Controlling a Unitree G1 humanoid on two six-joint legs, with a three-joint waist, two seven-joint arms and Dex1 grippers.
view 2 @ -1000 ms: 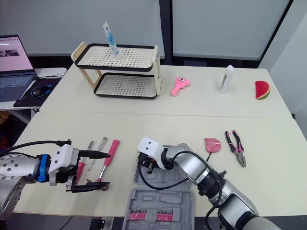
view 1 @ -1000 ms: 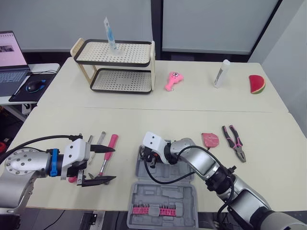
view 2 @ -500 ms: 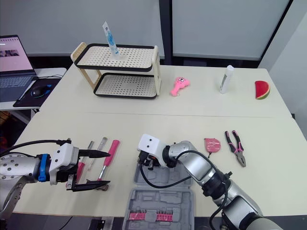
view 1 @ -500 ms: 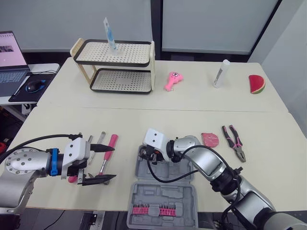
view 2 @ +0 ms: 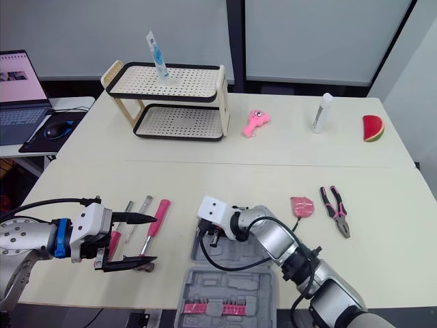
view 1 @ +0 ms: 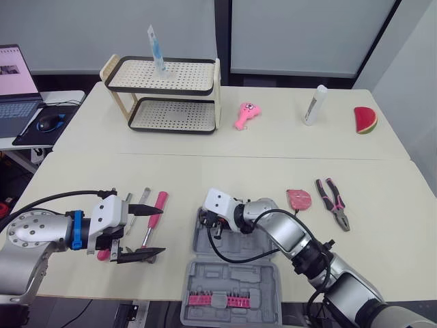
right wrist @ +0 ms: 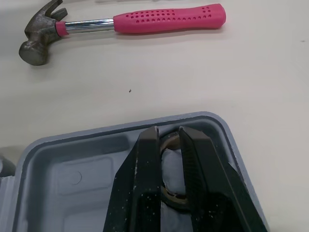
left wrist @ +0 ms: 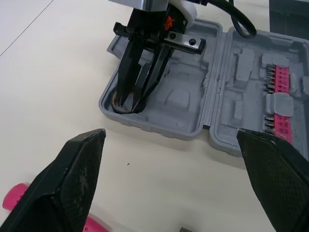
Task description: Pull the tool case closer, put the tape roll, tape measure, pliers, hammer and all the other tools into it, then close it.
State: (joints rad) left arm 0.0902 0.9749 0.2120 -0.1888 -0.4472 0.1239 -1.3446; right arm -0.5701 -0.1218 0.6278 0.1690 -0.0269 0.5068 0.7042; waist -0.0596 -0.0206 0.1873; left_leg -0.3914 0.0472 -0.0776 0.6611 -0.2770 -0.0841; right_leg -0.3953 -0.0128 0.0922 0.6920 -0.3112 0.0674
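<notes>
so, the tape roll [right wrist: 169,141] sits in the far-left corner pocket of the open grey tool case [view 1: 263,277]. the right gripper [right wrist: 166,135] reaches down into that same pocket, right at the roll. whether it clamps the roll or is loose on it, i cannot tell. the case lies at the near edge of the table [view 1: 225,171], so the pulling looks done, and the roll seems the only loose tool inside, as far as i can see.

left of the case, the left gripper [view 1: 145,234] hovers with jaws wide apart and empty, just over the pink-handled hammer [right wrist: 159,20]. two slim tools [view 1: 141,200] lie beside it. right of the case, apart from it, wait the pink tape measure [view 1: 298,199] and the pliers [view 1: 333,203]. i judge that most of the loading, and the closing, are not yet done.
</notes>
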